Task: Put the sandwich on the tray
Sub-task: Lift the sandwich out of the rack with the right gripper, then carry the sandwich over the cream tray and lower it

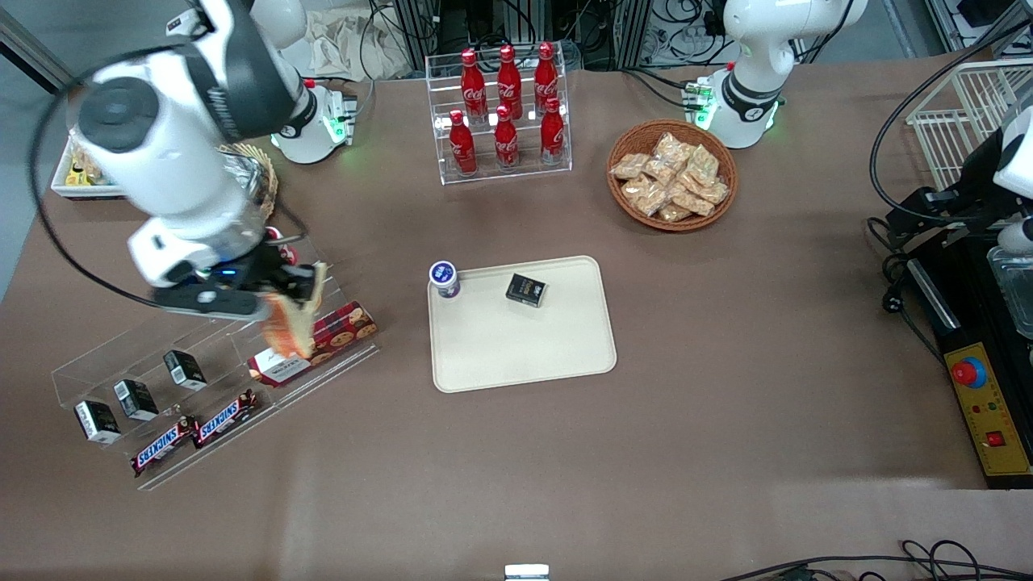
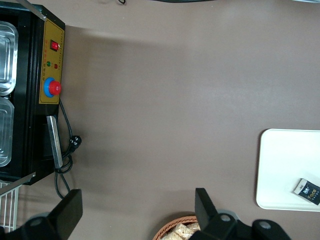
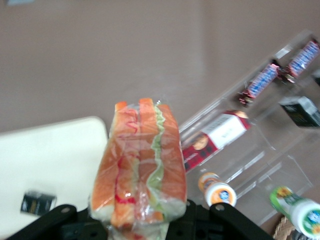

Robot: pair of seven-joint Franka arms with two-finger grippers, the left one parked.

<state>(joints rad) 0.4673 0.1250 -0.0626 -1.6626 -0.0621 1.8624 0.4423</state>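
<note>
Brown cloth covers the whole table, w/ cables and rack frames along the robots' edge. Gripper [image 1: 284, 300] hangs above the clear acrylic snack rack [image 1: 211, 379] at the working arm's end, jaws clamped on the sandwich [image 1: 292, 323], which dangles wrapped in film, off the table, over the red cookie box [image 1: 316, 342].

What the coming move turns on: the tray [image 1: 524, 355] sits well apart from the jaws sideways, toward the parked arm's end, at mid-table and lower than the load. Sandwich's long axis runs straight out from the jaws, filling edge showing in the wrist cam [image 3: 140, 170], pointing roughly downward. So I'd say it needs a sideways carry, then a lowering.

Tray isn't bare: small black box [image 1: 526, 290] and a blue-capped cup [image 1: 444, 279] sit along its edge nearer the robots; the part nearer the front cam looks free, prob. the safest spot.

Also around: Coke bottle rack [image 1: 500, 113], snack basket [image 1: 672, 173].
</note>
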